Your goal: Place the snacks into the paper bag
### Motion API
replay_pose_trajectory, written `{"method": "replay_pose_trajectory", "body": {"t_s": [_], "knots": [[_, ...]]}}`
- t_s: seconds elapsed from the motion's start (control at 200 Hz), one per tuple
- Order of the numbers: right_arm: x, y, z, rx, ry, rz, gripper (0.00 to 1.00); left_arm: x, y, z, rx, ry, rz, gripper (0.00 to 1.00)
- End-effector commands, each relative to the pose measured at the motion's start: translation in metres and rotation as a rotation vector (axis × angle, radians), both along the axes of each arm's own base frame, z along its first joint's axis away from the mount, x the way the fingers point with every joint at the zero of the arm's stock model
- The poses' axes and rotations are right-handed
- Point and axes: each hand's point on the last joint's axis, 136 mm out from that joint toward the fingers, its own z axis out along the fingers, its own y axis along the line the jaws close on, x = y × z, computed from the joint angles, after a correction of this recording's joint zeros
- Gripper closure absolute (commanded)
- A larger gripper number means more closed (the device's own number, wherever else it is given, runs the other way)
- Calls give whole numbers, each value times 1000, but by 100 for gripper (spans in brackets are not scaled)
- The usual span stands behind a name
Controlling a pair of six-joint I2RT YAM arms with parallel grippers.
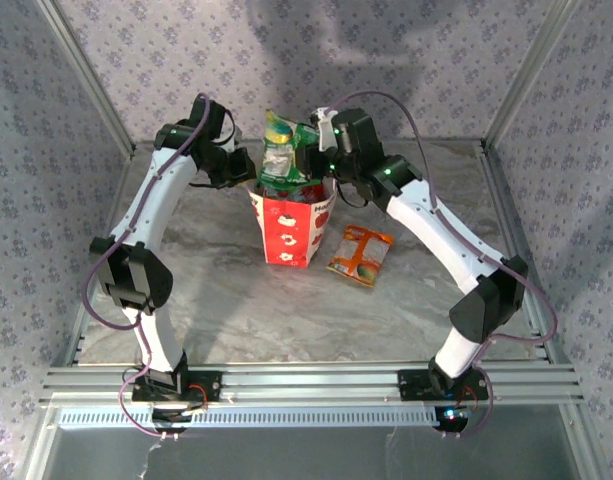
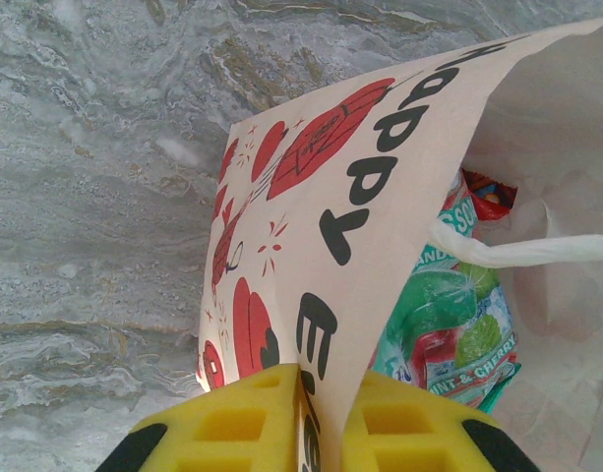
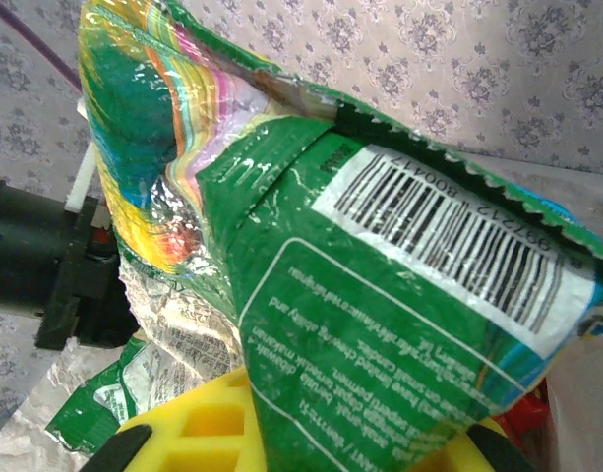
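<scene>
The red-and-white paper bag (image 1: 287, 228) stands upright mid-table, its mouth open. My left gripper (image 1: 244, 172) is shut on the bag's left rim; in the left wrist view the yellow fingers (image 2: 232, 433) pinch the printed wall (image 2: 360, 197). Inside lie a teal snack packet (image 2: 449, 329) and a bit of a red one (image 2: 488, 194). My right gripper (image 1: 319, 150) is shut on a green snack packet (image 1: 279, 155) that pokes out of the bag's mouth. That green packet (image 3: 399, 295) shows crumpled in the right wrist view. An orange packet (image 1: 361, 255) lies flat on the table right of the bag.
The bag's white string handle (image 2: 522, 251) crosses its mouth. A marble-patterned tabletop (image 1: 216, 290) stretches in front of the bag. Aluminium frame rails (image 1: 306, 380) run along the near edge, and patterned walls close in the back and sides.
</scene>
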Motion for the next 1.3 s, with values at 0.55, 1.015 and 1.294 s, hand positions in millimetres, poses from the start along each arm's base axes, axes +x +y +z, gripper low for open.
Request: {"method": "replay_pose_trajectory", "body": {"t_s": [0.55, 1.015, 1.294], "knots": [[16, 4, -24, -102, 47, -8, 100, -1, 4, 7, -11, -21, 4, 85], [1, -8, -38, -177, 110, -41, 100, -2, 4, 14, -19, -42, 4, 85], [-4, -6, -47, -191, 145, -25, 100, -4, 5, 5, -14, -18, 7, 85]]}}
